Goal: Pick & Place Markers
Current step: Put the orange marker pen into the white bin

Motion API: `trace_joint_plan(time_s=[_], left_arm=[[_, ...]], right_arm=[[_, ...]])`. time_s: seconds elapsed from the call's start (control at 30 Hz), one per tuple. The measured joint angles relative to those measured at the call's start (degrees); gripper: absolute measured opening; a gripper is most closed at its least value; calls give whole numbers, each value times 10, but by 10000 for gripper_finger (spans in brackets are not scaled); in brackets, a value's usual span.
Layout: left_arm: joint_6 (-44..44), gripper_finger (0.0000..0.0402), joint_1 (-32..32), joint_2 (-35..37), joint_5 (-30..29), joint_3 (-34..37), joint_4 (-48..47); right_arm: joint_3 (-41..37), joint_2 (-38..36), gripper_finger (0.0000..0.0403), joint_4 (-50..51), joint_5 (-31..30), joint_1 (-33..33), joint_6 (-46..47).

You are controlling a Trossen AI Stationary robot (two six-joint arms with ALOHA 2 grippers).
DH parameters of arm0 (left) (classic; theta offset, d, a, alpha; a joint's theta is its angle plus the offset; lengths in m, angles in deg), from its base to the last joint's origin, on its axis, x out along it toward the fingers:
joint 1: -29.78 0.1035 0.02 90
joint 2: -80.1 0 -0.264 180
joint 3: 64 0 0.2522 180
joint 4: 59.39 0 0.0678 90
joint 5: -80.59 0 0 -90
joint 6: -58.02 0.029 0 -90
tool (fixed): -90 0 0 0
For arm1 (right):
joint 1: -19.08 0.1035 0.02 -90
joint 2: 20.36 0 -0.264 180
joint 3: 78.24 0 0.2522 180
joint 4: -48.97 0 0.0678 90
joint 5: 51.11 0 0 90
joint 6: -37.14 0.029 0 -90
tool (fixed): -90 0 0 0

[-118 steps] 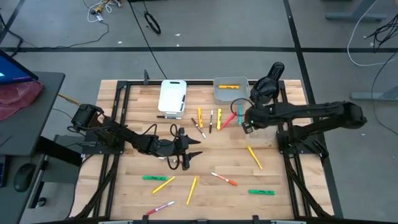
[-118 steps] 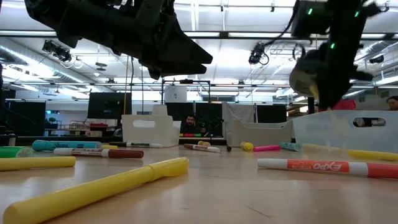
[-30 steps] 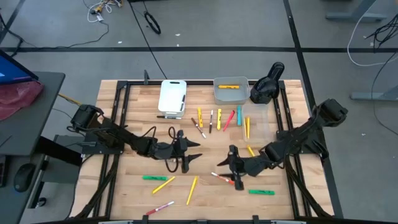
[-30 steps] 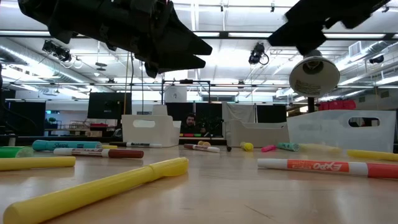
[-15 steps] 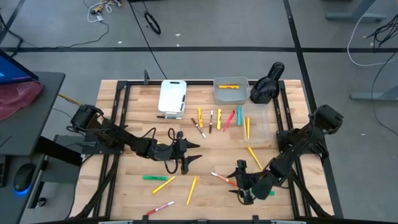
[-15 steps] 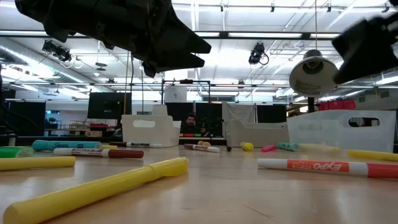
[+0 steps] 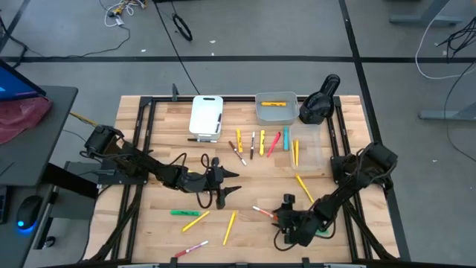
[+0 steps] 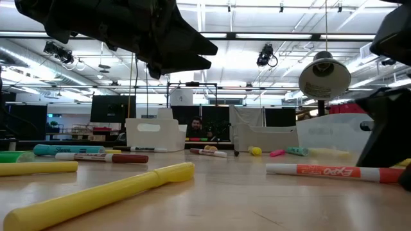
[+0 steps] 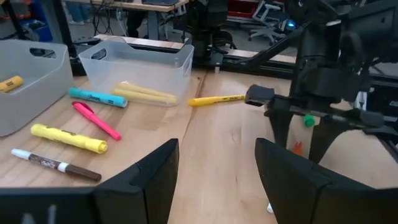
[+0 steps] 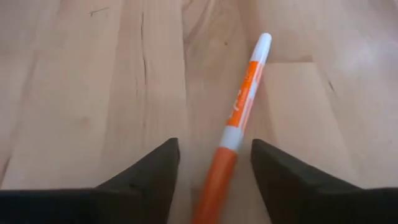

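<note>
Markers lie scattered on the wooden table [image 7: 163, 149]. An orange and white marker [image 10: 239, 118] lies flat near the front right, and my right gripper [image 10: 211, 146] stands open low over its orange end, one finger on either side. This same marker [image 8: 327, 171] shows in the low view, with the gripper [image 7: 280, 220] beside it. My left gripper [image 7: 223, 186] hangs open above the table's middle, holding nothing. Yellow [image 7: 195, 220] and green [image 7: 178, 213] markers lie near the front, and a row of markers [image 7: 260, 141] lies toward the back.
At the back stand a white bin [image 7: 206, 115] and a grey bin [image 7: 276, 106] holding a yellow marker. A clear bin [image 7: 306, 149] with yellow markers stands at the right. A green marker [image 7: 321, 231] lies partly under my right arm. A black lamp [image 7: 318, 100] is at the far right.
My right gripper has gone toward the table's near edge and come down low over the orange and white marker, which has stayed put on the table.
</note>
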Motion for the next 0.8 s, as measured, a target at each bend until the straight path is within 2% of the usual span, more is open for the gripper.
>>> trace_joint_plan(time_s=[0.23,0.37,0.6,0.8], left_arm=[[79,220,-34,0,-4,0,36],[89,220,-36,0,9,0,38],[87,220,-6,-39,109,-28,38],[176,222,16,-122,183,-106,28]], right_arm=[[-30,9,88,-41,-18,7,30],[-37,7,26,-52,-29,7,22],[-48,-58,23,-31,-5,-31,0],[-45,-100,23,-31,9,-89,-25]])
